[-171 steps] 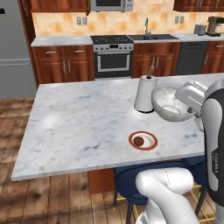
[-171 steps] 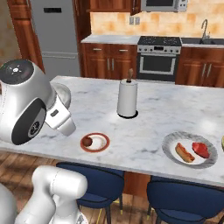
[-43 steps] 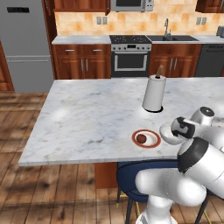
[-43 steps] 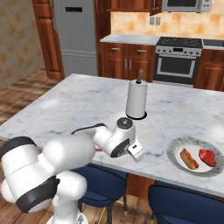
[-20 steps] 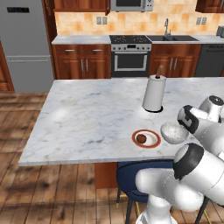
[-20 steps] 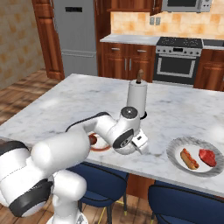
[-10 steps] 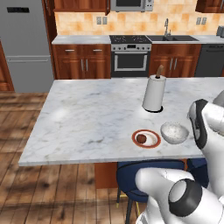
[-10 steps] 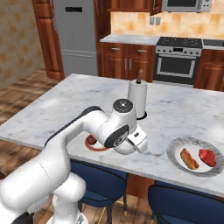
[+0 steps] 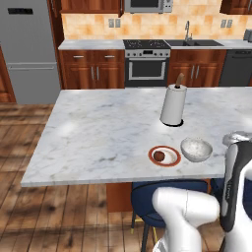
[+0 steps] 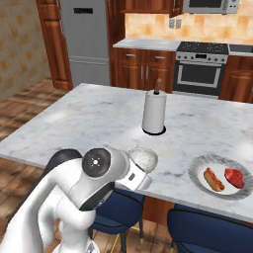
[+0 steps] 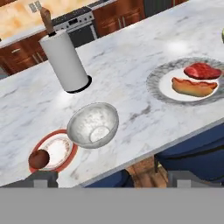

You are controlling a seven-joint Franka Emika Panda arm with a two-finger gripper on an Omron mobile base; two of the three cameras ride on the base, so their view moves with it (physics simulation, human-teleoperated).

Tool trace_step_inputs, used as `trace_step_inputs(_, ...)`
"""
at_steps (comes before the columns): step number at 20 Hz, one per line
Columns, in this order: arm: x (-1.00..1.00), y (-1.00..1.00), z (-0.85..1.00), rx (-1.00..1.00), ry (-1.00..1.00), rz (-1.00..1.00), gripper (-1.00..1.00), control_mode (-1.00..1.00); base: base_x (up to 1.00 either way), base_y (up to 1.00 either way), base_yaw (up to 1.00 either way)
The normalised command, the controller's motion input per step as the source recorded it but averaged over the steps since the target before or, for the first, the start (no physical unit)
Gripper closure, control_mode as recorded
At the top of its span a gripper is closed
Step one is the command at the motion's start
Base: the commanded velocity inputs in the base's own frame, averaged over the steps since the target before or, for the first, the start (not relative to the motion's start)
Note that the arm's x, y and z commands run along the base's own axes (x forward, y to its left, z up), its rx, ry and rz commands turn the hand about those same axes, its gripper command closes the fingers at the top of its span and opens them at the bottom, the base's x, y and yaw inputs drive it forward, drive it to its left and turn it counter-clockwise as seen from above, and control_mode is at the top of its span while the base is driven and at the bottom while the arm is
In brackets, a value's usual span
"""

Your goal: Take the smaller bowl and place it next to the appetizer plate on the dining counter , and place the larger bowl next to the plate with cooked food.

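grey bowl (image 11: 92, 124) is sitting at lower centre on the marble counter (image 9: 98, 133), touching the appetizer plate (image 11: 52, 151) at lower left. gripper (image 11: 109, 178) is hovering at the bottom edge, jaws spread wide, gripping nothing. paper towel roll (image 11: 64, 61) is standing at upper left; plate of cooked food (image 11: 192, 83) is lying at right.

Bowl (image 11: 92, 124) metal, shiny – counter (image 9: 98, 133) glossy veined marble, wood base; paper towel roll (image 9: 173, 106).
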Motion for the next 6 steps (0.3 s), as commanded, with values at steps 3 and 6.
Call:
trace_step_inputs(3, -0.89, -0.04, 0.69, -0.02, -0.24, 0.01, -1.00, -1.00, 0.00, 0.00, 0.00)
trace_step_inputs(6, -0.64, -0.26, 0.77, 0.00, -0.10, 0.02, -1.00, -1.00, 0.00, 0.00, 0.00)
